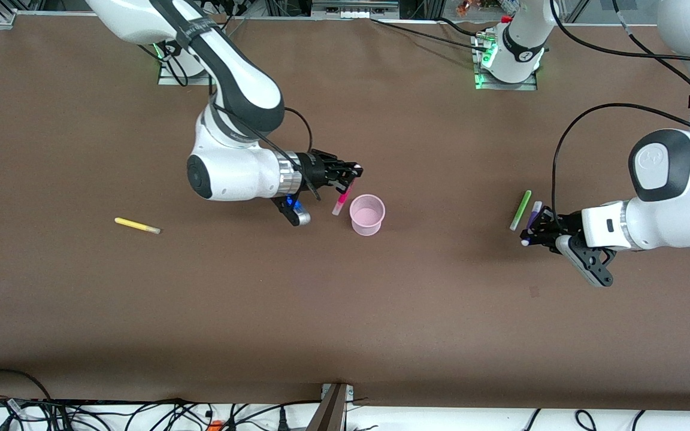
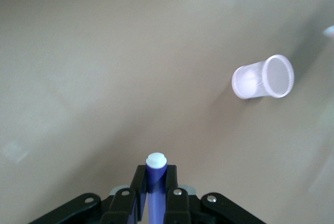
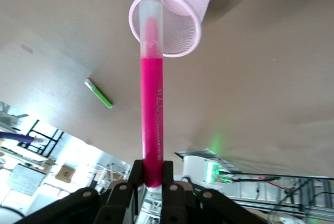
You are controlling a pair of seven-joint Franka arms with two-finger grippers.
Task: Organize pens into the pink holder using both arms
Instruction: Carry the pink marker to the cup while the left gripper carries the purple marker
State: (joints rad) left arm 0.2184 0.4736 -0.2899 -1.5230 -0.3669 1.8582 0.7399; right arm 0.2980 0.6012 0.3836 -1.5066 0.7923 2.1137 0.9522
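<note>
The pink holder (image 1: 367, 214) stands upright mid-table. My right gripper (image 1: 348, 177) is shut on the magenta pen (image 1: 341, 200) and holds it tilted just beside the holder's rim, tip down; in the right wrist view the pen (image 3: 151, 98) points toward the holder (image 3: 172, 20). My left gripper (image 1: 533, 230) is shut on the dark purple pen (image 1: 532, 216) near the left arm's end of the table; the pen's pale tip (image 2: 156, 160) sticks out between the fingers. The light green pen (image 1: 520, 210) lies beside it. The yellow pen (image 1: 136, 225) lies toward the right arm's end.
The holder also shows in the left wrist view (image 2: 263, 77), some way off from the left gripper. The brown table (image 1: 345, 311) spreads wide nearer the front camera. Cables run along the table's near edge.
</note>
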